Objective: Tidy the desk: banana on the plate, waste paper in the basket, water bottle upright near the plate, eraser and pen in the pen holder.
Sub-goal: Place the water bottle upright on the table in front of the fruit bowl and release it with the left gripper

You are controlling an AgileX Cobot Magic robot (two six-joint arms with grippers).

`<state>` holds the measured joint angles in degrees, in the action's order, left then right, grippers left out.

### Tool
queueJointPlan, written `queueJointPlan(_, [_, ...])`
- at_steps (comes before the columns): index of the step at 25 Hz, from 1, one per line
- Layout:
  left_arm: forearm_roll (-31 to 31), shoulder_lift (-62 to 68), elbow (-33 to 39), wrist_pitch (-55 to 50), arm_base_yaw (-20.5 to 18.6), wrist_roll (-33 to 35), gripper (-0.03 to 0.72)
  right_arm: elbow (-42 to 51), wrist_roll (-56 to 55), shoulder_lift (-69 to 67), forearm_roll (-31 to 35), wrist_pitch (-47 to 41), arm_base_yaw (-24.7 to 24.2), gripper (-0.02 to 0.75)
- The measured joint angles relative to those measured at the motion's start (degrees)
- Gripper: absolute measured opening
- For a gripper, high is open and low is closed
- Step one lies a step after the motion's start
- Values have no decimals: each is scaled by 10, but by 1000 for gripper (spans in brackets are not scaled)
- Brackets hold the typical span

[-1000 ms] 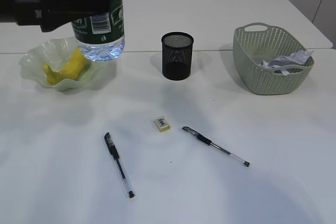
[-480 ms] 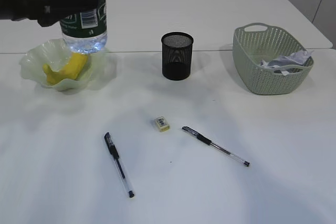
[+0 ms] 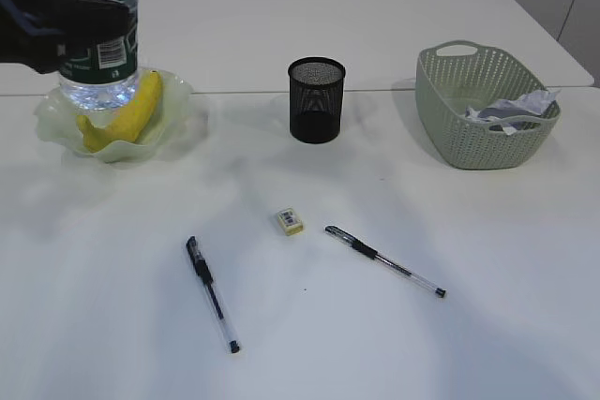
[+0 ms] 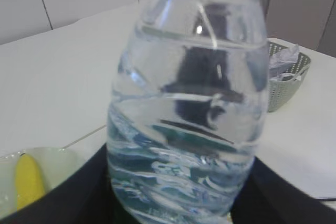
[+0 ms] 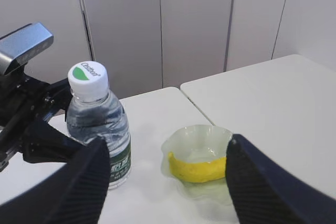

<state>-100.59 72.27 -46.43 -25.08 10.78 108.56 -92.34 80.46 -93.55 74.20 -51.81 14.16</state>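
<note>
At the upper left of the exterior frame, my left gripper clamps the water bottle upright, its base in front of the plate that holds the banana. My right gripper stands spread with nothing between its fingers. The mesh pen holder sits at upper centre, the basket with waste paper at upper right. Lower centre, the eraser lies between two pens.

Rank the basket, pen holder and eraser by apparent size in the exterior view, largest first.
1. basket
2. pen holder
3. eraser
The eraser lies nearer the camera yet looks far the smallest, so the order is safe.
</note>
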Motion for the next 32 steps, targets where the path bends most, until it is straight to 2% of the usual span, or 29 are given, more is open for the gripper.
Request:
queueJointPlan(15, [-6,-13,15,27,0,7,409,0,-46,1,-52,-30,-1,512])
queueJointPlan(21, [-8,-14,52,41,0,7,409,0,-67,1,-87,-39,-1,512])
queueJointPlan(32, [-12,-14,59,53,0,8,409,0,-81,1,-98,-53,-1,513])
